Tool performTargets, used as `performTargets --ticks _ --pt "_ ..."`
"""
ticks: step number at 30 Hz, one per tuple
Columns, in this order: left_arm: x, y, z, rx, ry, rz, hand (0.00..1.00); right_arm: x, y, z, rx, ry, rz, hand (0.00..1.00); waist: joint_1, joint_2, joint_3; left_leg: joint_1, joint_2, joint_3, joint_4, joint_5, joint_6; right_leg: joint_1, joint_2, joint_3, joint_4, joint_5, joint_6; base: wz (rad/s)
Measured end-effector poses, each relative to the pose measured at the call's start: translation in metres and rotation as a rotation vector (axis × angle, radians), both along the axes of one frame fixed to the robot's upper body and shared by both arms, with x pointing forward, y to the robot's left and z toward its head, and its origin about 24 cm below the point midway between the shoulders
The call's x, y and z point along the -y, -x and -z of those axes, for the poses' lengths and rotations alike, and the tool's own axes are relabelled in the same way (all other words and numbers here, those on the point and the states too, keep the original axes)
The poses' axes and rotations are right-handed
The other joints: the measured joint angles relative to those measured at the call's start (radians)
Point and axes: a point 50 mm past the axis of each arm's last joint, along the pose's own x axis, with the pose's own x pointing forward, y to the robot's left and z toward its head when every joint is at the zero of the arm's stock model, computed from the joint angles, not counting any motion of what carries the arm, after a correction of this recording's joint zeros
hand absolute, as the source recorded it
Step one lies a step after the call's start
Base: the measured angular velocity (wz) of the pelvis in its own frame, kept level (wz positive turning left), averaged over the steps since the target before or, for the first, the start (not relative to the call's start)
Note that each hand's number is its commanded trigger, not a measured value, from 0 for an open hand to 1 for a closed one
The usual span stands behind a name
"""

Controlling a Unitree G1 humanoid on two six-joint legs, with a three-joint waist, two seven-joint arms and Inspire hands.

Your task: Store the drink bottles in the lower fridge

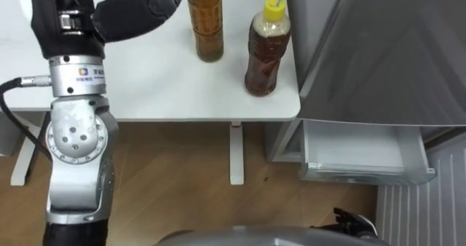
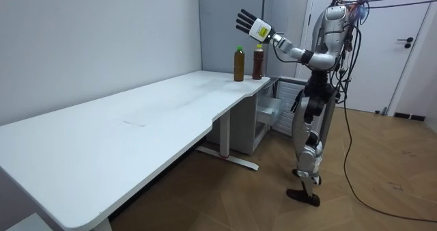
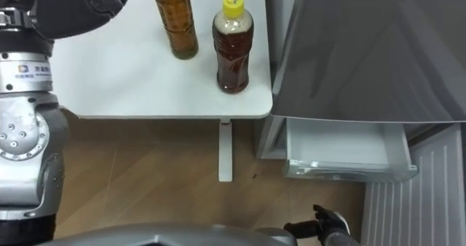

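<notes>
Plainly the left robot hand (image 2: 250, 23) hung in the air above the corner of the tabletop (image 1: 160, 78), fingers spread wide and nothing in its grasp. I took that for a reach being lined up, not a grip. From the robot's head it came in at about 9 o'clock of the green-capped bottle (image 2: 239, 63), close to the neck but, as far as I could see, not closed round it.

Both drinks stood upright on the tabletop, near each other but apart. The yellow-capped bottle (image 1: 267, 49) was at roughly 4 o'clock of the other, nearest the fridge (image 1: 378, 49). They seemed parked at that edge so the carry would be short. The drawer (image 1: 357, 159) of the lower fridge stood pulled out at about 5 o'clock of the yellow-capped bottle, down near the floor, ready to take them. Neither bottle was in it yet.

Much was hard to make out. The top of the green-capped bottle was cut off in the eye views, and so was most of the raised hand. The back of the drawer was hidden under the grey fridge front. A dark scrap low at 5 o'clock looked like the right robot hand (image 3: 329, 230), but I could not tell its state.
</notes>
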Motion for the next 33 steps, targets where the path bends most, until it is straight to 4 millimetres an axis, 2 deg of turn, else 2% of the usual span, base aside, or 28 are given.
performTargets --ticks 5,10,27,33 --pt "0.006 -0.001 0.002 -0.028 -0.004 0.106 0.00 -0.001 0.000 0.000 -0.001 -0.003 -0.002 0.00 -0.006 -0.002 -0.0013 0.003 0.010 0.014 -0.001 0.000 0.001 0.000 0.003 0.022 0.003 0.000 -0.001 -0.07" --pt "0.014 -0.001 0.003 -0.036 -0.013 0.221 0.00 -0.001 0.000 0.000 0.000 -0.009 0.000 0.00 -0.011 0.000 -0.0027 0.007 0.012 0.023 0.002 0.000 0.001 -0.001 0.004 0.027 0.006 0.001 -0.001 -0.05" --pt "0.028 -0.004 0.014 -0.143 -0.058 0.370 0.00 0.000 -0.003 0.000 -0.021 -0.008 0.002 0.00 -0.016 0.003 -0.0039 0.001 0.013 0.026 -0.003 0.001 0.001 -0.013 0.004 0.031 0.015 0.001 -0.001 0.00" --pt "0.029 -0.004 0.016 -0.160 -0.064 0.390 0.00 0.000 -0.004 0.000 -0.024 -0.006 0.000 0.00 -0.016 0.009 -0.0053 -0.001 0.013 0.032 -0.003 0.001 0.001 -0.018 0.006 0.044 0.015 0.001 -0.001 -0.03"
